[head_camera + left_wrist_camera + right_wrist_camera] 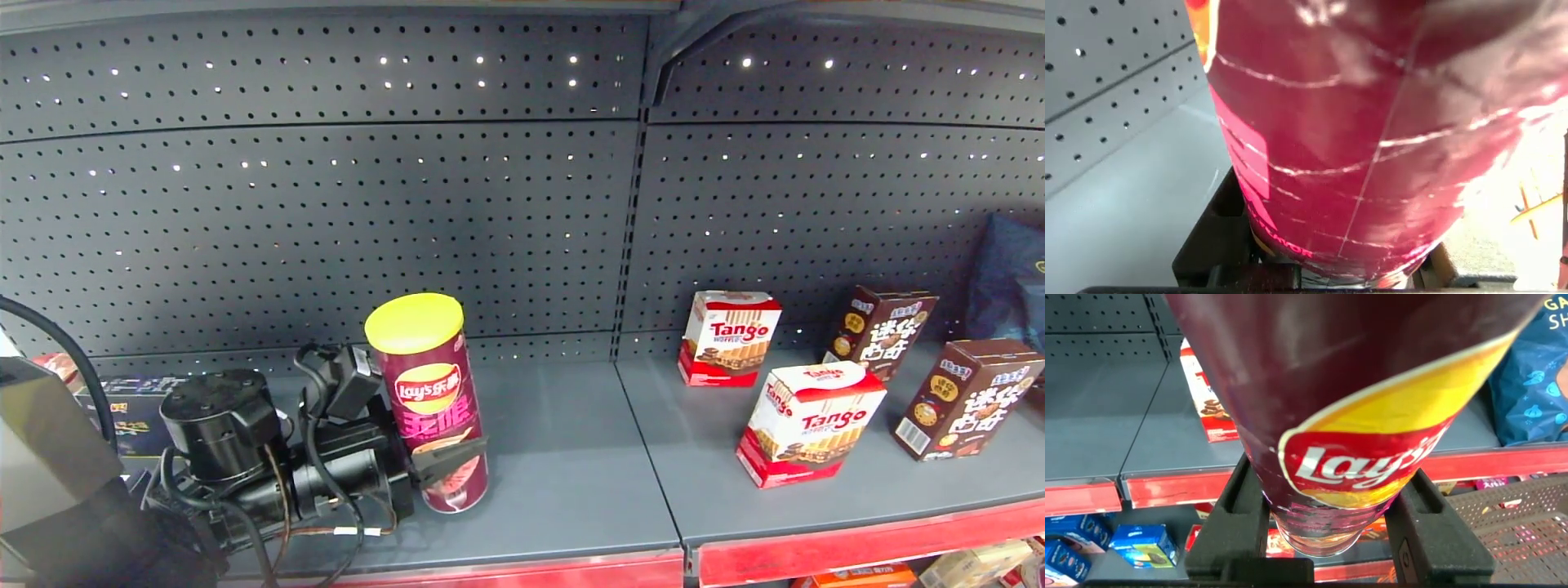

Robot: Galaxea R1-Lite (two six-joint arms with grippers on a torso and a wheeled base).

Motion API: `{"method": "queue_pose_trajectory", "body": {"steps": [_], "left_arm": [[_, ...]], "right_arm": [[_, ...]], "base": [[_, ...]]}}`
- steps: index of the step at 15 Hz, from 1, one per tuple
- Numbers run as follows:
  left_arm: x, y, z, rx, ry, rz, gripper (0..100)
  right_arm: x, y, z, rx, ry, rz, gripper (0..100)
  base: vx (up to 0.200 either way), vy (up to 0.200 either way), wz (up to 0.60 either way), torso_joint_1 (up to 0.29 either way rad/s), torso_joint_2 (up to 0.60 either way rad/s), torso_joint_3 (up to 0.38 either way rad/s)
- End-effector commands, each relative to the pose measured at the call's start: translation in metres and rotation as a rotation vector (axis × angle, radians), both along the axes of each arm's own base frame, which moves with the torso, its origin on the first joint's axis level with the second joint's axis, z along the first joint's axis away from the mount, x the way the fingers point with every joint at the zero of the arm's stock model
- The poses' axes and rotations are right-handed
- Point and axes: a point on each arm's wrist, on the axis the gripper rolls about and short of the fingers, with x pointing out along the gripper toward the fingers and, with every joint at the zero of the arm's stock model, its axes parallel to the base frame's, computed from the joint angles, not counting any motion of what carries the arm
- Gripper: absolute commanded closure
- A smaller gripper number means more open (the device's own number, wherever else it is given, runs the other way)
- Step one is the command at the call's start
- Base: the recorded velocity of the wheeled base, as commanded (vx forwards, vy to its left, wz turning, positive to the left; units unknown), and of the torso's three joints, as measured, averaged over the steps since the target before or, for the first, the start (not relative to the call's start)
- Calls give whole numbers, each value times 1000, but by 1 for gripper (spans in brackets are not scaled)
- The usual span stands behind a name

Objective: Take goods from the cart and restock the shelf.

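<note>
Far left of the shelf point(571, 457): a dark flat box point(122, 400) lies on the deck behind the left arm, close to the pegboard back panel point(326, 204).

The left gripper point(442, 462) is low over the deck, left of centre, clamped on a chip can point(424, 384) with a magenta body and a yellow lid. One dark finger point(453, 453) crosses the can's lower front; the other is hidden behind it. The can stands upright, base down at the deck, not far from the red front edge. Whether the deck carries its weight, cannot tell. In the left wrist view the can body sits tight between the dark pads point(1212, 241), with grey deck beside it.

Right of the upright seam in the shelf:
- rear wafer box point(727, 336), red and white, near the back panel
- front wafer box point(808, 423), same kind, nearer the edge, apart from the first
- rear brown box point(882, 331) and front brown box point(967, 398), both upright
- blue bag point(1008, 278), far right, against the back panel

The right gripper point(1333, 482), in the right wrist view, is closed on a second chip can point(1355, 384), dark maroon with a yellow band. Its black fingers point(1229, 523) press on both sides of the can's lower end. This can is held out in front of the shelf, off the deck. A perforated cart basket point(1511, 523) lies below it to one side. Small blue boxes point(1135, 543) sit on a lower level.
</note>
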Motion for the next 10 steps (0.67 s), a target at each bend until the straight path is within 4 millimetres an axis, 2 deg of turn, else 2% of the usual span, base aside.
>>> {"method": "queue_pose_trajectory", "body": {"steps": [1,10], "left_arm": [[-2,0,-4,7,19,0,100],[-1,1,-33,42,91,23,100]], "right_arm": [[0,0,-1,0,1,1,100],[0,0,-1,0,1,-1,100]], "base": [[0,0,0,0,0,0],[0,0,0,0,0,0]]}}
